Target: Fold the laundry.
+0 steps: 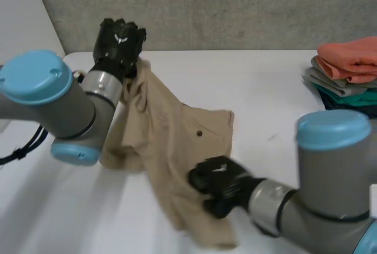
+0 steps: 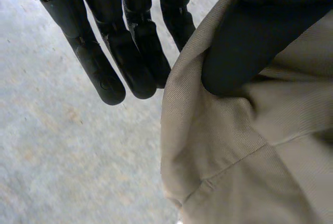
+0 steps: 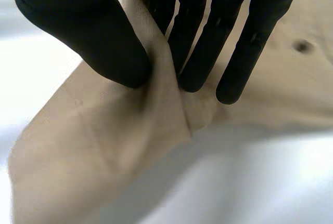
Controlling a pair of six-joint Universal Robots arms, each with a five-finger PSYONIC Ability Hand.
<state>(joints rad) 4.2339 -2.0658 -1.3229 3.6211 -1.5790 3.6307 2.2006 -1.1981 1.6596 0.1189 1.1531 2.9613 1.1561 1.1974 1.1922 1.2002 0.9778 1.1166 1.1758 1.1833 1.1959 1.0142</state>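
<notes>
Nearest, the right hand point(image 1: 221, 186): thumb and close-set fingers point(image 3: 200, 42) pinch a raised fold at the edge of the tan cloth point(image 1: 171, 130), which spreads flat past the fingertips over the white table point(image 1: 265, 83). The left hand point(image 1: 121, 40) is at the cloth's far corner, held up off the table. Its thumb presses on the fabric, the hem runs up between thumb and the nearest finger, and the other fingers point(image 2: 125, 63) are straight, side by side, clear of it. A pile point(image 1: 347, 68) of folded laundry sits well apart from both hands.
</notes>
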